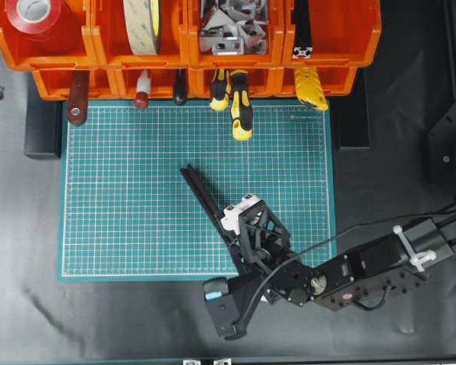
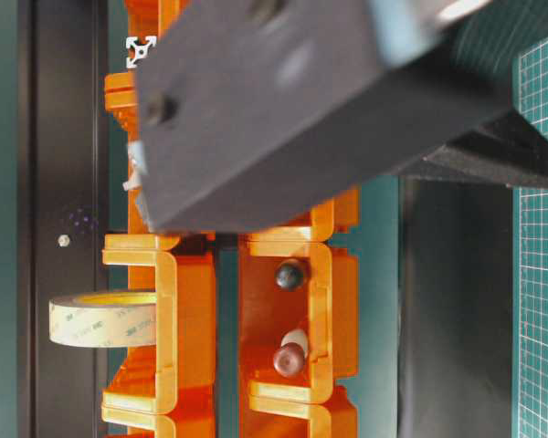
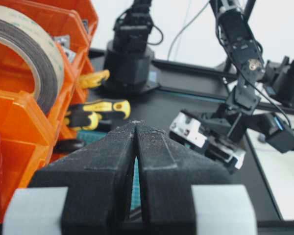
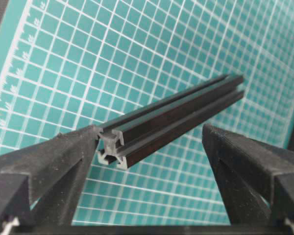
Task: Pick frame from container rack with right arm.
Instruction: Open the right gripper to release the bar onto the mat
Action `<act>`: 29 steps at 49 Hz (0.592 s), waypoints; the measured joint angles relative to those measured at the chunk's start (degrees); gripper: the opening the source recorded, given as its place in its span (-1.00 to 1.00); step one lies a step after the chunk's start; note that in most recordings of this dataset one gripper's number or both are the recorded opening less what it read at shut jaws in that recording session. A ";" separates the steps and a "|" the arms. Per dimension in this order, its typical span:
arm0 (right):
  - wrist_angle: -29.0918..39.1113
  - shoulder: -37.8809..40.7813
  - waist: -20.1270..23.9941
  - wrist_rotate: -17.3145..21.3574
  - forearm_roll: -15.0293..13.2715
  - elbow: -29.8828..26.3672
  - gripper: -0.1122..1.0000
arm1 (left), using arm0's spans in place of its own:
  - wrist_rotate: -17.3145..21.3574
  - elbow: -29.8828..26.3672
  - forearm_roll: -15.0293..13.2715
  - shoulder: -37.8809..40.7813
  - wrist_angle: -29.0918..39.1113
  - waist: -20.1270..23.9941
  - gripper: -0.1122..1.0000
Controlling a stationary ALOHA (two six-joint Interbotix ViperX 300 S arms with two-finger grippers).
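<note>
We are looking at the bar [image 4: 174, 115] lying on the green mat [image 1: 137, 198], out of the orange bins [image 1: 190, 46], with our right claw [image 4: 149, 147] spread wide around its silvery end. It is looking stiff, light and slick, so we are judging a squeeze across the flat slotted sides best.

The left gripper [image 3: 136, 128] filled the foreground, its two black fingers [image 3: 100, 171] pressed together at the tips. To the left stood the orange container rack [image 3: 24, 120], with a big roll of tape [image 3: 32, 54] in an upper bin. Yellow-and-black tool handles [image 3: 100, 110] stuck out from the rack. To the right, the right arm [image 3: 240, 63] reached down to a dark tabletop [image 3: 176, 105], its white-and-black wrist parts [image 3: 206, 139] low near the surface.
</note>
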 measured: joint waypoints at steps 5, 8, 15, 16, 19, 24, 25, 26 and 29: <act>-0.62 -0.35 0.00 2.81 0.18 0.00 0.73 | 0.00 0.00 0.00 -0.09 0.00 -0.09 -0.79; -0.97 -0.53 0.00 4.31 0.35 0.00 0.73 | 0.00 0.00 0.00 -0.09 0.00 0.00 -0.79; -2.64 -0.97 0.00 7.56 1.23 0.00 0.73 | 0.00 -0.09 0.00 -0.26 0.00 -0.09 -0.79; -3.08 -1.05 -0.09 8.17 1.41 0.18 0.73 | 0.00 -0.18 0.00 -0.35 0.00 0.00 -0.79; -3.96 -1.32 -0.09 9.40 1.76 0.62 0.73 | 0.00 -0.44 0.00 -0.70 0.00 -0.09 -0.79; -4.57 -1.93 -0.09 10.55 1.85 1.76 0.73 | 0.00 -0.62 0.00 -0.97 0.00 -0.09 -0.79; -4.57 -2.20 0.00 10.72 1.93 1.93 0.73 | 0.00 -0.70 0.00 -0.97 0.00 0.00 -0.79; -4.57 -2.37 -0.09 10.81 1.93 2.20 0.73 | 0.00 -0.70 0.00 -0.97 0.09 -0.09 -0.79; -4.66 -3.34 0.00 11.16 1.93 2.64 0.73 | 0.00 -0.79 0.00 -1.14 0.00 -0.09 -0.79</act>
